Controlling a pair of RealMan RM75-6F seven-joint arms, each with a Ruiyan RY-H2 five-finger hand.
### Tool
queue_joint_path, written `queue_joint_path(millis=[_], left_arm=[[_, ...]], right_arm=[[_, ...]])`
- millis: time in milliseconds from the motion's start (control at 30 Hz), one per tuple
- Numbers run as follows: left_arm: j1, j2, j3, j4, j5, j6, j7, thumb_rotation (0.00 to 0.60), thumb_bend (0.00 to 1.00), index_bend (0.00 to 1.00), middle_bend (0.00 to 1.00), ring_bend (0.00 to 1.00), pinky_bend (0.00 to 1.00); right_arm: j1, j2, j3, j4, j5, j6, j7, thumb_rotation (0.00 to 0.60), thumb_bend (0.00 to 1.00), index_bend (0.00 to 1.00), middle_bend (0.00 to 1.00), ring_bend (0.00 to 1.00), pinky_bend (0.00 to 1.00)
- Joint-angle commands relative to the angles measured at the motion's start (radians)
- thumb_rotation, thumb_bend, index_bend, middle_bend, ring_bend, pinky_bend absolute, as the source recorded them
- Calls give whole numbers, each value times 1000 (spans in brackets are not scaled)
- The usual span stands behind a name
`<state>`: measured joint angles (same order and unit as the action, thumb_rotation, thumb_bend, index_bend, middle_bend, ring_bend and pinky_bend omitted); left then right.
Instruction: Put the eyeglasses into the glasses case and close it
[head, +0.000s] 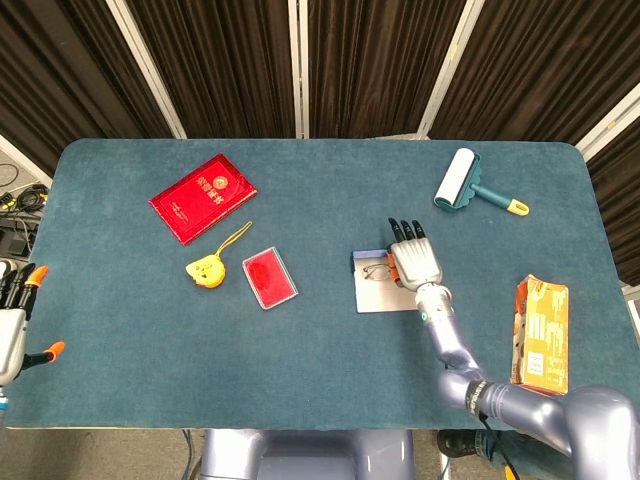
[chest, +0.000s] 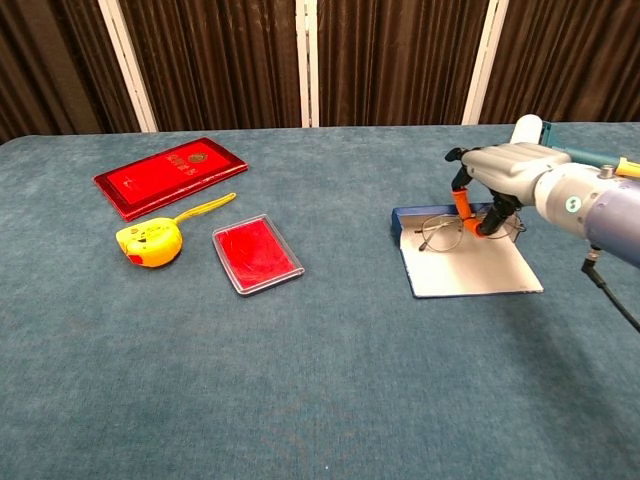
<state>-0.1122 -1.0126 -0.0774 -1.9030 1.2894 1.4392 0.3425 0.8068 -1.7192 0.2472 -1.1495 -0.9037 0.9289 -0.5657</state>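
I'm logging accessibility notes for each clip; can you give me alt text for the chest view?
The robot's right hand holds thin wire-framed eyeglasses over the open blue-and-white glasses case on a teal felt table. To the left lie a red booklet, yellow tape measure and red card holder.
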Motion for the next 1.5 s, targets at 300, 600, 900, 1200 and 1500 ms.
queue_joint_path(millis=[300,600,900,1200,1500], left_arm=[[-3,2,1,1,-4,-3,-3,600,0,0,0,0,0],[-8,-5,6,3,-4,-6,8,600,0,0,0,0,0],[-10,-8,4,6,-11,-5,8,600,0,0,0,0,0],[-16,-10,-3,16,-35,-13,5,600,0,0,0,0,0],[-23,-16,-8,28,-58,-23,10,600,0,0,0,0,0]], right_arm=[[11,-18,13,28,46,2,-30,600,196,202,0,0,0],[-15,31,9,-59,20,53,-20,600,74,0,0,0,0],[-2,2,0,-2,25,26,-14,600,6,0,0,0,0],[34,-63,14,129,38,-19,-9,600,6,0,0,0,0],[70,-111,51,230,65,-56,-2,600,5,0,0,0,0]])
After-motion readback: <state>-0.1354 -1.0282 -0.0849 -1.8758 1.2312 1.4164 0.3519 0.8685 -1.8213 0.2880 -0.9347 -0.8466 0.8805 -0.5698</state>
